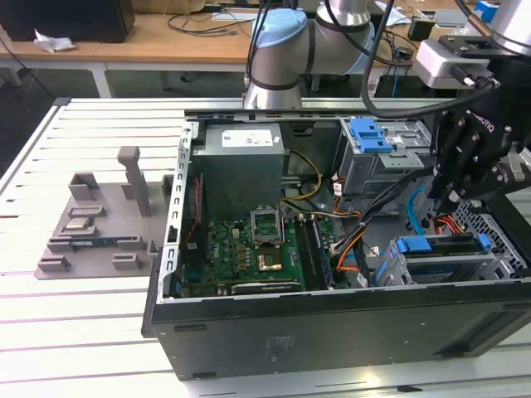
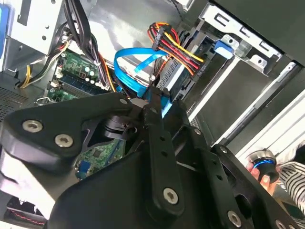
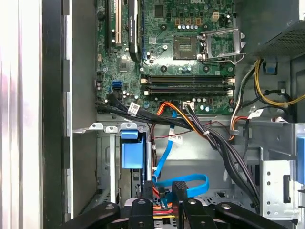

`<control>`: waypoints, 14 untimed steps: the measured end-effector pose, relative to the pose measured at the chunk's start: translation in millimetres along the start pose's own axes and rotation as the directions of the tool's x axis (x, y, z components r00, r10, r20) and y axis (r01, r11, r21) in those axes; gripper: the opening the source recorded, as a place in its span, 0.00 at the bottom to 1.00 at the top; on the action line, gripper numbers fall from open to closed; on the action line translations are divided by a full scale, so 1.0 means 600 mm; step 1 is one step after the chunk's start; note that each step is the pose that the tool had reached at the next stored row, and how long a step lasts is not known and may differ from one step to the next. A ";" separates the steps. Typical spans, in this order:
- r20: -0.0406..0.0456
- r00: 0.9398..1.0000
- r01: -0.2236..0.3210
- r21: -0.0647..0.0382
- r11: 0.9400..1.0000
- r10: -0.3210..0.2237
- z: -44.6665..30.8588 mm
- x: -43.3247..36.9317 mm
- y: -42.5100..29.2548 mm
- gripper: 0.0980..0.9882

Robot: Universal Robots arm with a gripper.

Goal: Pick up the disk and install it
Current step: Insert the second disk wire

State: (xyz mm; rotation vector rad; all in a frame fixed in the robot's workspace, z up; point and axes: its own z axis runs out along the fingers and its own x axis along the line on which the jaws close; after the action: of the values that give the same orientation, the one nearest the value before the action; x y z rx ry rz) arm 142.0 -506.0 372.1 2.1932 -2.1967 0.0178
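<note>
The computer case (image 1: 332, 323) lies open on its side on the slatted white table (image 1: 83, 332), close to the table's front edge. A grey tray of parts (image 1: 91, 224) sits right beside it, toward the exterior view's left.

The disk (image 1: 423, 245) sits in the lower drive cage (image 1: 498, 257), in the case corner at the exterior view's right, next to the front wall. Its blue carrier front (image 3: 132, 153) stands at the cage mouth, facing the circuit board (image 1: 249, 249).

The gripper (image 1: 452, 195) hangs over the far end of that cage, between it and the upper cage (image 1: 390, 166), which holds a lone blue bracket (image 1: 369, 133). In the second wrist view the gripper (image 2: 148, 101) is right at the looped blue ribbon cable (image 2: 131, 62), just beside the disk's grey body (image 2: 177, 86) and the red and yellow wire bundle (image 2: 174, 43). In the first wrist view the gripper (image 3: 162, 188) stands over the same blue loop (image 3: 190, 180). I cannot tell whether it is spread or pressed together, or whether it pinches the cable.

Room here is tight: cage walls on two sides, black and orange wires crossing towards the board. The middle of the case over the board is open, and the power supply (image 1: 241, 157) fills the far corner.
</note>
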 end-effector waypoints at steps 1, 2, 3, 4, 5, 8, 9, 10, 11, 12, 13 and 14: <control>0.000 1.000 0.000 0.000 1.000 0.000 0.000 0.000 0.000 0.21; 0.000 1.000 0.000 0.000 1.000 0.000 0.000 0.000 0.000 0.14; 0.000 1.000 0.000 0.000 1.000 0.000 0.000 0.000 0.000 0.07; 0.000 1.000 0.000 0.000 1.000 0.000 0.000 0.000 0.000 0.07; 0.000 1.000 0.000 0.000 1.000 0.000 0.000 0.000 0.000 0.07; -0.001 1.000 0.000 0.000 1.000 0.000 0.001 0.012 0.000 0.07; -0.002 1.000 0.000 0.000 1.000 0.000 0.003 0.021 0.000 0.07; -0.004 1.000 0.000 0.000 1.000 0.000 0.006 0.026 -0.003 0.07; -0.005 1.000 0.000 0.000 1.000 0.000 0.008 0.027 -0.007 0.07; -0.006 1.000 0.000 0.000 1.000 0.000 0.010 0.028 -0.010 0.07; -0.007 1.000 0.000 0.000 1.000 0.000 0.015 0.029 -0.013 0.07; -0.007 1.000 0.000 0.000 1.000 0.000 0.017 0.030 -0.013 0.07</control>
State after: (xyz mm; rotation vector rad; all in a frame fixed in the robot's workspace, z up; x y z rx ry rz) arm 149.5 -524.5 362.1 2.1897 -2.1928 0.0255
